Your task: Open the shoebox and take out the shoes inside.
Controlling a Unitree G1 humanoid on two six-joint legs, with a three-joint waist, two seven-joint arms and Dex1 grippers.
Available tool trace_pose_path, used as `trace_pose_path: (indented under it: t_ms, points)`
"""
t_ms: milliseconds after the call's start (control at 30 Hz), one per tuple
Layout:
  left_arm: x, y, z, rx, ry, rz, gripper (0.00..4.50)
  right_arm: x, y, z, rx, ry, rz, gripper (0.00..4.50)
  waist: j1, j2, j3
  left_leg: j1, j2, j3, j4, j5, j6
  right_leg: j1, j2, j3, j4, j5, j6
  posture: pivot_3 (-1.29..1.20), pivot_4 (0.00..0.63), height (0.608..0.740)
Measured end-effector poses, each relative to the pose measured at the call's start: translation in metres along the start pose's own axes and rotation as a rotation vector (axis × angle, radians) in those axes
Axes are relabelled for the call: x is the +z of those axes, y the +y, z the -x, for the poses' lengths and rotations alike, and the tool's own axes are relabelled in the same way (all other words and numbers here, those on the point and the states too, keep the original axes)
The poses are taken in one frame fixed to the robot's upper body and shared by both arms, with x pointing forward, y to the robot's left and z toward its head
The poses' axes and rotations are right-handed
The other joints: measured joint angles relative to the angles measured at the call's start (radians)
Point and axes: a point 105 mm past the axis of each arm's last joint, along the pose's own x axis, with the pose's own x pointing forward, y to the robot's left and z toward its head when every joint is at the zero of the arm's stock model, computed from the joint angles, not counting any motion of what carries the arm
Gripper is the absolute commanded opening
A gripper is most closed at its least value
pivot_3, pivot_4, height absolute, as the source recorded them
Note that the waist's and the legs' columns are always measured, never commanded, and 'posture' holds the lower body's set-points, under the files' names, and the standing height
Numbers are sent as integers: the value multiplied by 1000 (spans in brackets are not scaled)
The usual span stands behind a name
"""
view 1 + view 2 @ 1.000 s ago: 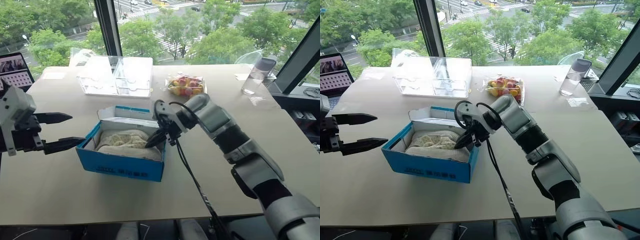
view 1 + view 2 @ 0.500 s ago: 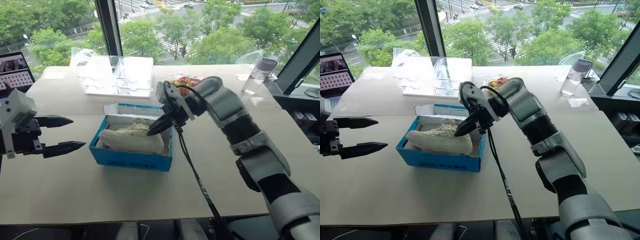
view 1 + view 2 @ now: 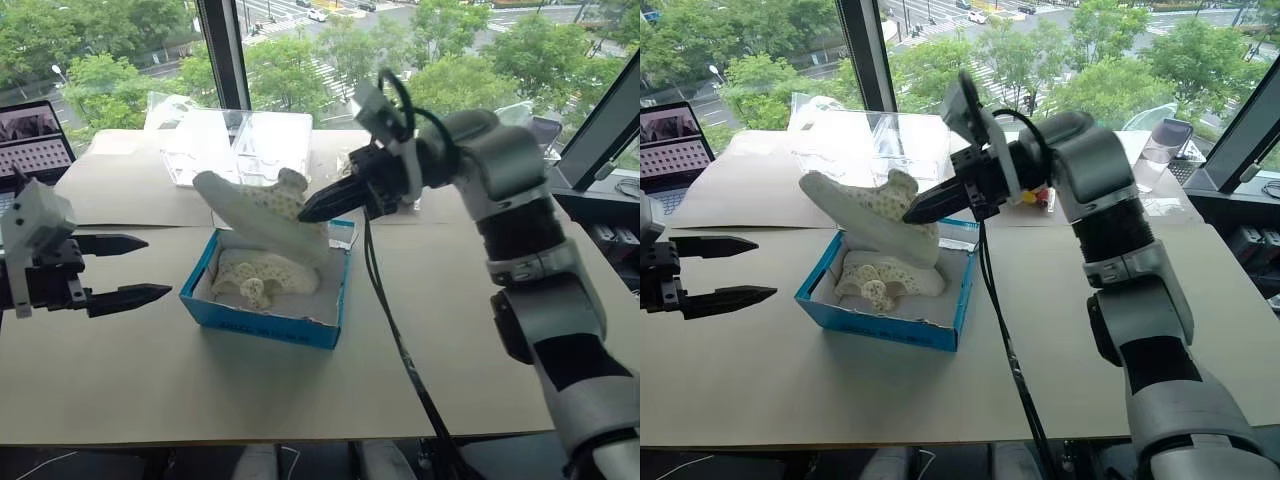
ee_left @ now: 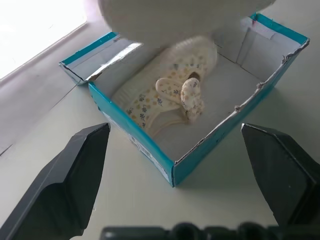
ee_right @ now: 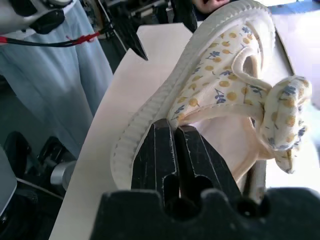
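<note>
Right claw (image 3: 312, 208), pinched shut on one cream floral shoe (image 3: 262, 211), hangs above the open bright blue cardboard shoebox (image 3: 262, 318); wide-open left claw (image 3: 135, 268) waits nearer the second shoe (image 3: 265, 273) inside.

Bright, even daylight from the windows (image 3: 330, 50) behind the bench (image 3: 150, 370). Soft, faint shadows toward the camera. Head views sharp throughout. Blown-out glare at one corner of the left wrist view; near, lifted shoe (image 4: 170, 20) blurred there.

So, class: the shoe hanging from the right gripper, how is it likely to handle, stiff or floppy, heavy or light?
The lifted shoe probably is light: the right gripper carries it by one edge. It seems fairly stiff, keeping its shape while tilted. The soft bow may flop.
</note>
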Motion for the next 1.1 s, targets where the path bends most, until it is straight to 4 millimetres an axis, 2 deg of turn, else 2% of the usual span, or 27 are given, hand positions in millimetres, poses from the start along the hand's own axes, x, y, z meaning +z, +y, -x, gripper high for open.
trace_pose_path:
  t_ms: [67,133,167,200,267,367,467,567,600,700,767,800,867,933,967,1033,1100]
  points:
    - [0,0,-1,-4,0,1,4500,3,4,12,-33,11,21,22,-1,0,0,0,0,0,0,0,0,0,0,0,0,0,0,0,150,740]
    - [2,-1,-3,-17,-8,-7,4500,-4,1,37,-162,91,71,22,1,0,0,0,0,0,0,0,0,0,0,0,0,-2,4,0,150,740]
    - [4,-1,-4,-22,-13,-14,4500,-13,-5,59,-284,165,89,22,8,0,0,0,0,0,1,0,0,0,0,0,-1,-3,4,0,150,740]
    - [5,0,-5,-31,-14,-18,4500,-27,-14,91,-462,283,108,22,14,0,0,0,-1,1,1,0,0,0,-2,0,-1,-3,4,0,150,740]
    - [7,2,-9,-43,-21,-21,4500,-55,-19,147,-715,481,94,22,24,0,0,0,-2,3,1,0,0,1,-3,0,-3,-3,5,0,150,740]
    - [8,6,-13,-60,-28,-22,4500,-96,-11,190,-867,653,12,22,22,1,1,-1,-1,5,0,0,0,0,-3,1,-5,-3,5,0,150,740]
    - [12,8,-21,-91,-37,-38,4500,-134,-3,195,-883,719,-77,22,0,2,1,0,0,7,-1,0,0,0,-2,4,-4,-2,5,0,150,740]
    - [14,12,-26,-105,-35,-56,4500,-173,-3,186,-893,759,-129,22,-21,2,2,1,0,10,-1,0,0,-2,-2,7,0,-2,5,0,150,740]
    - [14,12,-28,-112,-34,-58,4500,-184,-5,179,-891,748,-147,689,-26,2,2,1,0,11,0,0,0,-3,-1,8,2,-2,5,0,150,740]
    - [15,13,-31,-127,-30,-72,4500,-208,-4,166,-886,749,-186,1619,-29,2,2,2,-1,11,2,0,1,-2,-1,9,3,-3,6,0,150,740]
    - [15,14,-31,-130,-28,-69,4500,-218,5,164,-858,763,-225,2301,-27,3,2,1,-2,11,2,0,0,-2,-2,11,3,-4,8,0,150,740]
    - [14,15,-30,-126,-27,-63,4500,-215,10,161,-836,754,-234,2665,-25,3,2,1,-2,11,2,0,0,-2,-2,12,3,-5,9,0,150,740]
    - [14,15,-30,-128,-27,-62,4500,-195,15,158,-792,714,-214,3365,-21,4,3,0,-2,12,2,0,0,-2,-2,12,3,-5,10,0,150,740]
    - [13,14,-30,-132,-24,-62,4500,-169,23,164,-762,691,-177,4077,-17,5,4,0,-2,12,2,0,0,-2,-2,13,2,-5,11,0,150,740]
    - [12,15,-29,-130,-21,-59,4500,-146,24,169,-764,664,-135,4397,-17,5,4,1,-2,13,2,0,0,-2,-2,13,3,-5,10,0,150,740]
    - [11,14,-29,-131,-18,-56,4500,-111,21,169,-774,610,-42,4454,-21,5,4,3,-1,14,2,0,0,-1,-2,13,3,-5,10,0,150,740]
    - [8,14,-27,-126,-6,-47,4500,-65,11,132,-687,481,120,4454,-38,4,4,9,1,18,1,0,0,2,-1,15,4,-4,9,0,150,740]
